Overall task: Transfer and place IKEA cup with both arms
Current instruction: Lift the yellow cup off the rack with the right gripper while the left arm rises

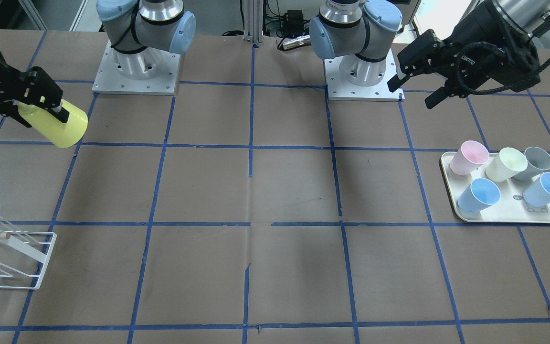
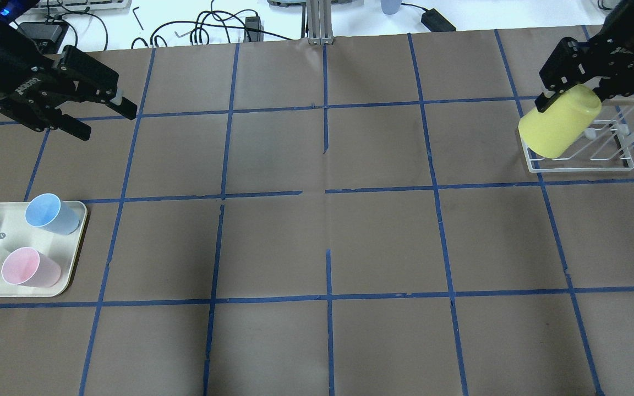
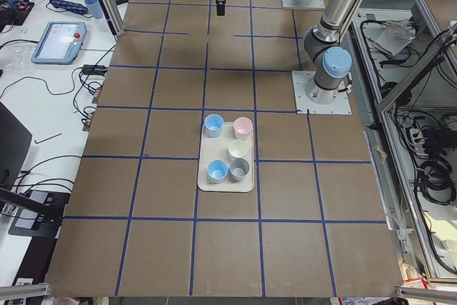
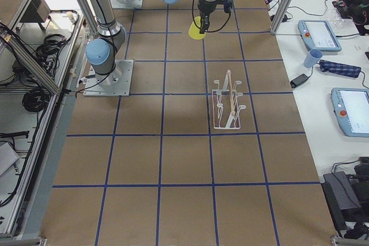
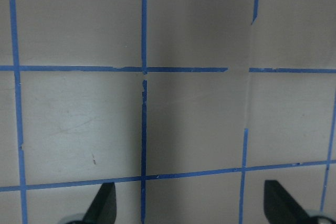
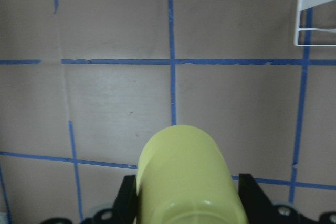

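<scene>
The bright yellow-green IKEA cup (image 2: 559, 125) is held tilted in the air by my right gripper (image 2: 566, 99), which is shut on it near its base end, with the open rim pointing away from the wrist. It hangs above bare table near the white wire rack (image 2: 581, 157). The cup also shows in the front-facing view (image 1: 62, 126), the right wrist view (image 6: 186, 177) and the exterior right view (image 4: 198, 29). My left gripper (image 2: 107, 122) is open and empty, high over the table's far left; its fingertips (image 5: 102, 205) show only bare table between them.
A cream tray (image 2: 72, 267) at the left holds a pink cup (image 2: 25, 268), a pale cream cup (image 1: 506, 164), a grey cup (image 1: 535, 162) and two light blue cups (image 1: 480, 195). The wire rack with a wooden rod (image 1: 10, 260) stands on the right side.
</scene>
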You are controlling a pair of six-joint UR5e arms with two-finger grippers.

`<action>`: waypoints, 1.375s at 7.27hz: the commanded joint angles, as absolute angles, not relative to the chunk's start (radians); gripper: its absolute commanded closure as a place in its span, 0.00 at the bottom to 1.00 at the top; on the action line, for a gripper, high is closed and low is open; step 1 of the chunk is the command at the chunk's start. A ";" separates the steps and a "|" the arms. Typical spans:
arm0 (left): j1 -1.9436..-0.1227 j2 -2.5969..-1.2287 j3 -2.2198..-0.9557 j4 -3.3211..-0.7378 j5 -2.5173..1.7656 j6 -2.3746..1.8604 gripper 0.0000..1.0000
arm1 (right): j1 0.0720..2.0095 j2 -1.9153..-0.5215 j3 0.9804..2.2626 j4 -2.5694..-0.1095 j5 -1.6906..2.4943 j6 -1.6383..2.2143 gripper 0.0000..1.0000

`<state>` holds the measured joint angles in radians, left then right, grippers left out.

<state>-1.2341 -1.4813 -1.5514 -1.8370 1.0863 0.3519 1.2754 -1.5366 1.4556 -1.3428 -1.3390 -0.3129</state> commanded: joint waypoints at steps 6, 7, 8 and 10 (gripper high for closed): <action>-1.221 -1.488 -1.953 -1.648 0.301 0.423 0.00 | 1.279 -1.562 1.489 -1.011 -0.593 -0.339 0.55; -1.265 -1.491 -1.966 -1.647 0.205 0.416 0.00 | 1.284 -1.568 1.537 -1.008 -0.468 -0.347 0.55; -1.325 -1.493 -1.982 -1.646 0.098 0.416 0.00 | 1.305 -1.571 1.584 -1.008 -0.374 -0.356 0.55; -1.351 -1.494 -1.999 -1.644 -0.058 0.417 0.00 | 1.370 -1.571 1.629 -1.012 -0.211 -0.362 0.55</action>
